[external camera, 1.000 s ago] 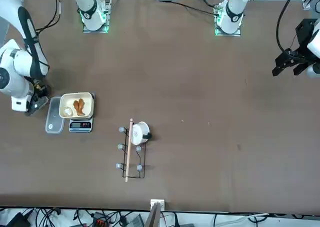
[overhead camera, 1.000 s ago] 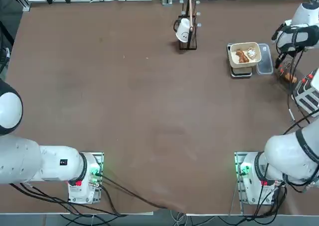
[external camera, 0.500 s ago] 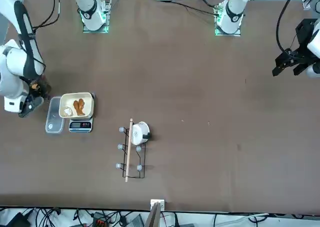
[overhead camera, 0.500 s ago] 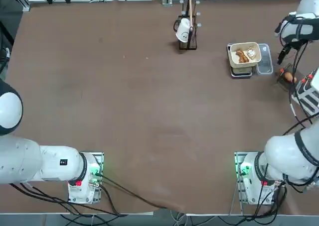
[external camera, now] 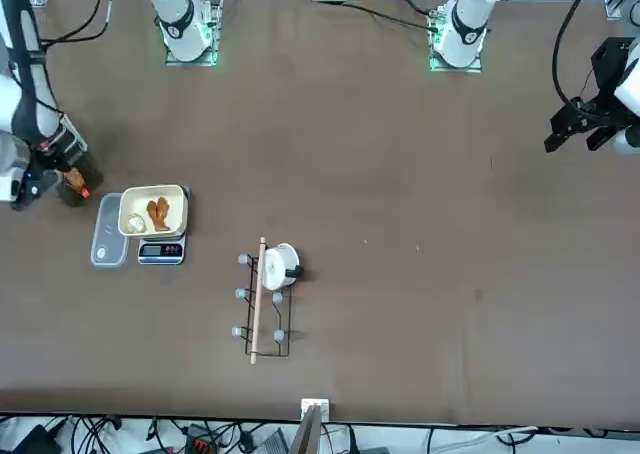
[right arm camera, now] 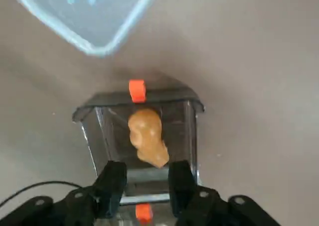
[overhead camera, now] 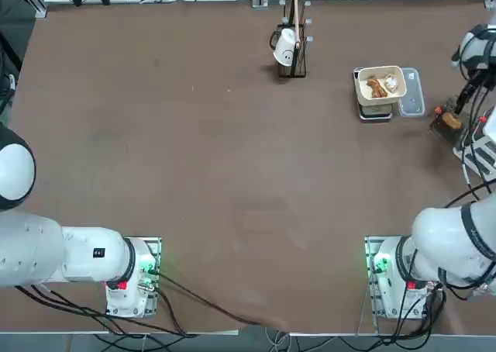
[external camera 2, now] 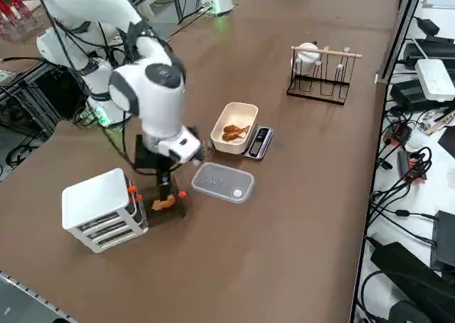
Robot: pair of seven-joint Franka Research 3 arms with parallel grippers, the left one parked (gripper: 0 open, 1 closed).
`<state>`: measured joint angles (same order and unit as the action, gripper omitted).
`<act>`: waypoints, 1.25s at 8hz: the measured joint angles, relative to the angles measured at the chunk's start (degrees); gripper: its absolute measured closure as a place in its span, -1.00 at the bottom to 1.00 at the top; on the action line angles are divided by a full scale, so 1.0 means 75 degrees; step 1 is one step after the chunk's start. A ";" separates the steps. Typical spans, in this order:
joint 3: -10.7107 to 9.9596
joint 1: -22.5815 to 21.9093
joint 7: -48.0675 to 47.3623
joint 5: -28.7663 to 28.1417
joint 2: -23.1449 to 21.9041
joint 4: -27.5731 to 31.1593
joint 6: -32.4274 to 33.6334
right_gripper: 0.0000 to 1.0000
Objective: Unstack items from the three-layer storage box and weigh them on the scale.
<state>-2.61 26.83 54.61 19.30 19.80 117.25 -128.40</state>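
Right gripper above a pulled-out drawer, beside the white storage box at the table's right edge.

We see our right gripper (right arm camera: 146, 183) with its black fingers (right arm camera: 113, 182) apart and empty, poised over a clear, dark-floored drawer tray (right arm camera: 142, 136) with orange clips, where one orange-brown lump (right arm camera: 147, 138) lies. Just beside it stands the white-grey three-layer storage box (external camera 2: 99, 209). Near the tray rests a clear rounded plastic lid (external camera 2: 223, 182), then the small dark scale (external camera 2: 257, 142) bearing a cream square tray (external camera 2: 234, 126) with orange-brown pieces (overhead camera: 376, 88) and a whitish one (overhead camera: 391, 81). Further off is a black wire rack (external camera 2: 323, 72) holding a white cup (external camera 2: 308, 53). The brown matte table (overhead camera: 217, 166) is ringed by cables and equipment (external camera 2: 419, 74).
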 joint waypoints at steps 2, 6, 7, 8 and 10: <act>0.0012 0.0061 0.0003 0.0000 0.0250 0.0207 -0.0541 -0.07; 0.0031 0.0103 -0.0006 0.0000 0.0520 0.0343 -0.1108 -0.09; 0.0024 0.0150 -0.0006 0.0000 0.0578 0.0348 -0.1127 -0.09; 0.0023 0.0200 -0.0006 0.0000 0.0648 0.0358 -0.1185 -0.09; 0.0023 0.0258 -0.0006 0.0000 0.0733 0.0428 -0.1425 -0.09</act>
<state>-2.43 28.76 54.57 19.30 25.30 120.46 -139.08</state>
